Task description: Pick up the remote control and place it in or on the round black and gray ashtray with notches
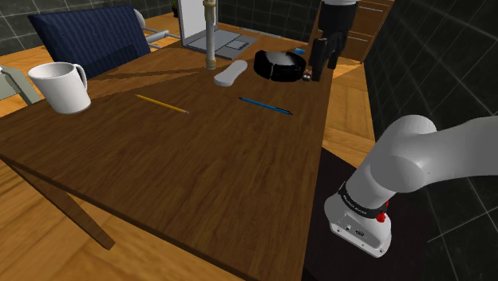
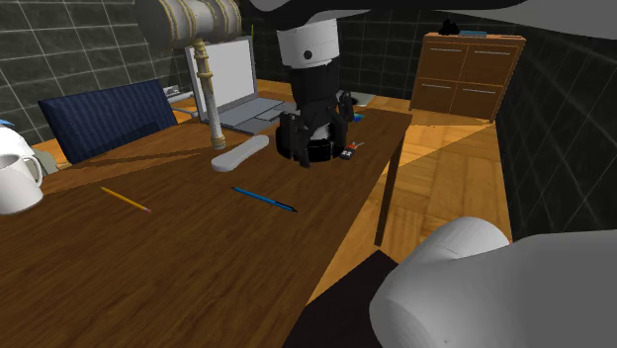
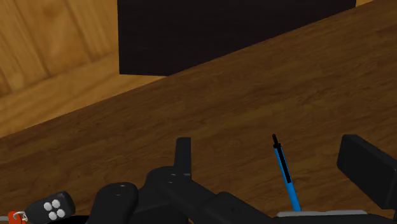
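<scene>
The remote control (image 1: 231,73) (image 2: 240,153) is a white, elongated piece lying flat on the brown wooden table. To its right in the shoulder view sits the round black ashtray (image 1: 277,65) (image 2: 318,151), whose notched black rim (image 3: 162,191) lies just under the hand. My black gripper (image 1: 322,69) (image 2: 314,138) (image 3: 270,156) hangs low at the ashtray's right side in the shoulder view, near the table's edge. It is a good way from the remote. The fingers stand apart and hold nothing.
A blue pen (image 1: 265,104) (image 3: 285,175) and a yellow pencil (image 1: 161,104) lie mid-table. A small black key fob (image 3: 51,207) rests by the ashtray. A white mug (image 1: 62,86), a laptop (image 2: 242,99), a pale post (image 1: 211,40) and a blue cushion (image 1: 92,40) line the far side.
</scene>
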